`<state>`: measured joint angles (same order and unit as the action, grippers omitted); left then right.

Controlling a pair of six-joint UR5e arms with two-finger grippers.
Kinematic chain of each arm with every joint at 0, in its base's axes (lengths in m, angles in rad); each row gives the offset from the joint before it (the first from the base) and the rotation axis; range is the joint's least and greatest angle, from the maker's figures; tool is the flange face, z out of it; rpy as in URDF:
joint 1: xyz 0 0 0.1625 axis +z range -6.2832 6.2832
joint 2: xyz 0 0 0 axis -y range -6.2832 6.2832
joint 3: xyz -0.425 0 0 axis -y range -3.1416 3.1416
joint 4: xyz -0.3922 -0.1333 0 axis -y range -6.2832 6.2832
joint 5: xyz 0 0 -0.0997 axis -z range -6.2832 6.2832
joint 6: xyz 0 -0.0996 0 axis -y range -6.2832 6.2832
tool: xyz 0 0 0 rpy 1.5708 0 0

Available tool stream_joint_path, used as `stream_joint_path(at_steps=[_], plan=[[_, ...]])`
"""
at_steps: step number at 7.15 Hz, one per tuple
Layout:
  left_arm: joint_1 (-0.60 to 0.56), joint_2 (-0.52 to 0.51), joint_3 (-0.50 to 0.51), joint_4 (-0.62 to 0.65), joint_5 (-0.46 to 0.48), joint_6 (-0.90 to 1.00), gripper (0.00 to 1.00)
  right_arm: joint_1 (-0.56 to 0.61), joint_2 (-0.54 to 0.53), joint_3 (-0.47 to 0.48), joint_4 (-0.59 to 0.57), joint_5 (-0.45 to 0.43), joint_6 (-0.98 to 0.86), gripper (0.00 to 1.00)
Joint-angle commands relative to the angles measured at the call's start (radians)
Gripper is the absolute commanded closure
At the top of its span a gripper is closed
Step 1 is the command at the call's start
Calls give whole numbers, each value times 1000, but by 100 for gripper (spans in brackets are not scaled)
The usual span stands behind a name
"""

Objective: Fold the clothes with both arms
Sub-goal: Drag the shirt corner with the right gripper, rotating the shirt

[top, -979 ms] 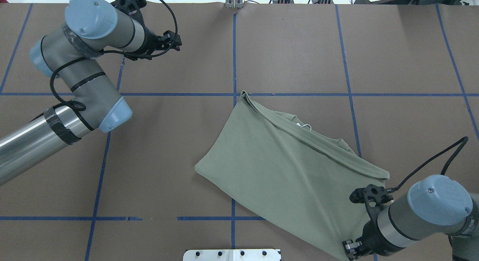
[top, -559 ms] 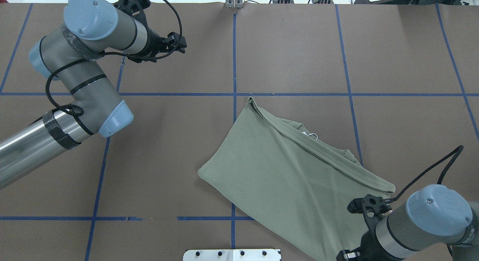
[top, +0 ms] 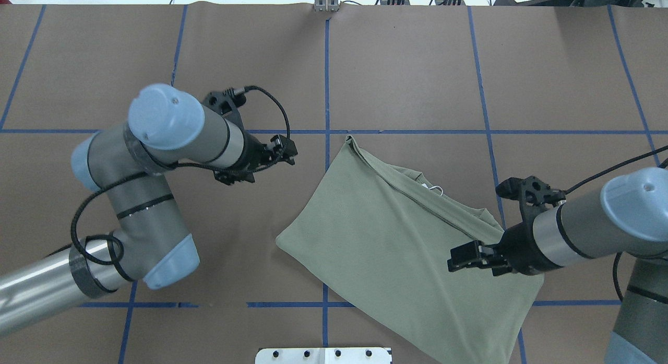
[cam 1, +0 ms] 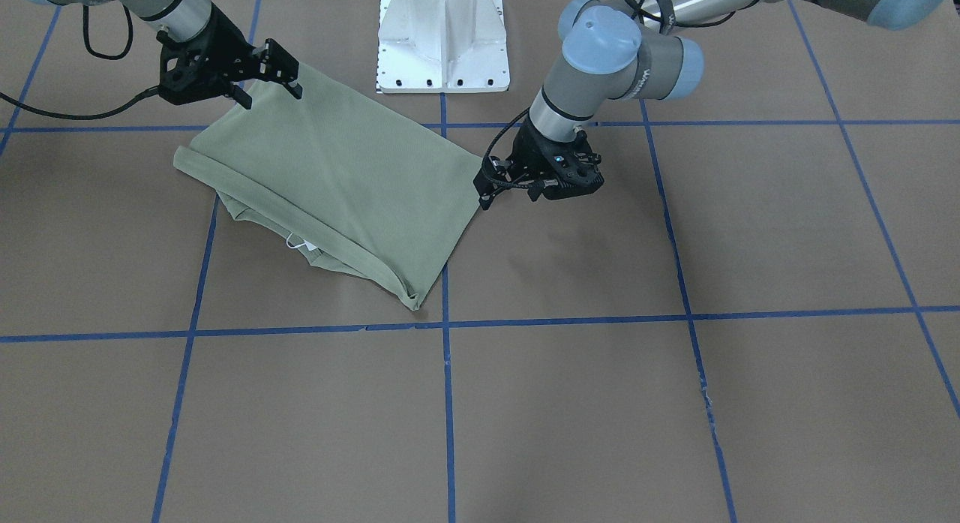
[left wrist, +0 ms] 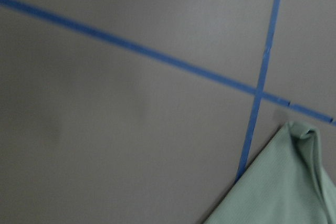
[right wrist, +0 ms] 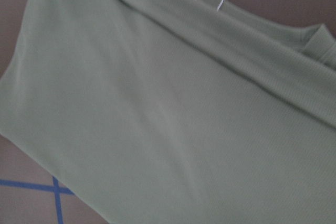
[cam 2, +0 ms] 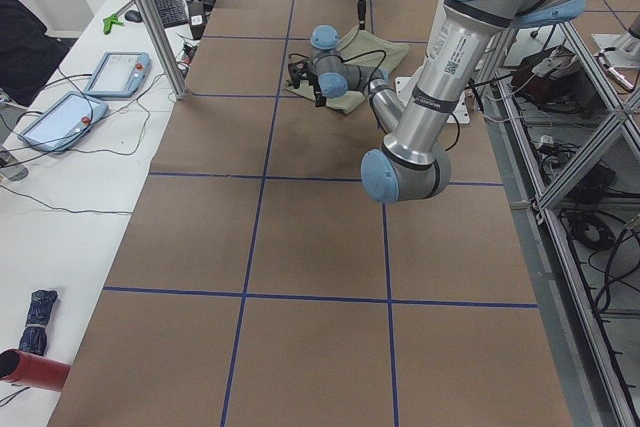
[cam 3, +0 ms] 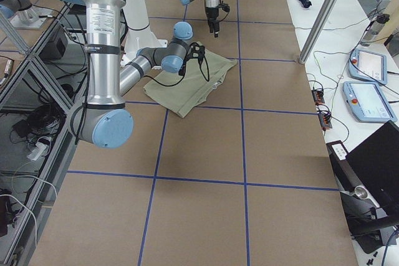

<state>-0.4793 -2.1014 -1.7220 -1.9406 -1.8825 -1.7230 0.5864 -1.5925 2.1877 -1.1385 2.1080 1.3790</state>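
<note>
Left gripper point(top: 290, 151): shifted since the earlier frame from the table's far edge to a spot near the shirt's far corner, fingers spread, holding nothing, probably lining up a grasp. Right gripper point(top: 456, 259): risen off the near right corner to hover over the cloth, fingers spread, empty. Sage-green shirt point(top: 396, 244): lying folded and askew on the brown papered table point(top: 156, 50), right of centre, white tag loop point(top: 436, 189) at the neckline.
</note>
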Motion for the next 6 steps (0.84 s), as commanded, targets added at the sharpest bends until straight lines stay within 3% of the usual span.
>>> stream_joint_path(at_steps=[1, 3, 4, 6], plan=[[109, -3, 2, 85, 42, -113, 3, 76, 5, -6, -1, -2, 0, 0], [113, -11, -5, 120, 42, -115, 12, 82, 16, -6, -1, 0, 0, 0], [113, -12, -4, 120, 42, -116, 32, 84, 19, -6, -1, 0, 0, 0], [113, -12, -4, 117, 45, -124, 96, 84, 19, -8, -1, 0, 0, 0]])
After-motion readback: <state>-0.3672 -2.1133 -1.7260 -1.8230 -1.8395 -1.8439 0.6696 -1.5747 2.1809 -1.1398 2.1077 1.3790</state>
